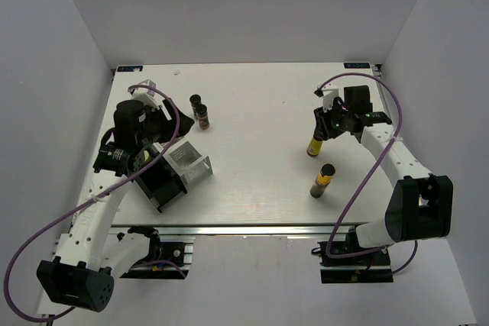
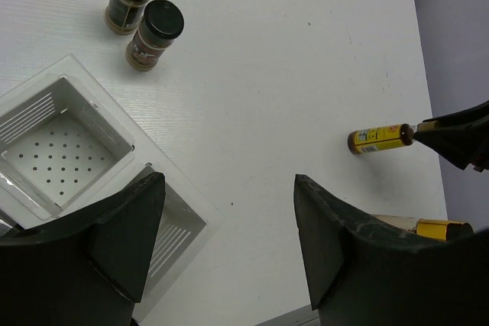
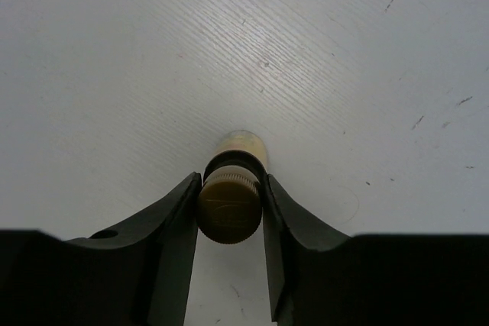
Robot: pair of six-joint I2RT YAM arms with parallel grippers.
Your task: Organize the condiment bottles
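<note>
The table (image 1: 260,104) was white and matt, finely grooved and flecked with small dark scuffs, with a bare metal rail (image 1: 252,228) along its near edge. Near the left edge, the rack (image 2: 61,139) was translucent, perforated plastic. The two brown bottles (image 2: 149,40) toward the far-left corner had glossy black caps. The yellow-labelled bottle (image 3: 229,205) carried a dull, brassy, rib-rimmed cap between the smooth, matt black plastic fingers of the right gripper (image 3: 231,185). The left gripper (image 2: 228,179) had the same finish.

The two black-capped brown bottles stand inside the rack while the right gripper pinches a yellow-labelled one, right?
Not inside. The left wrist view shows both brown bottles standing on the table beside the rack. The right gripper does pinch a yellow-labelled bottle.
</note>
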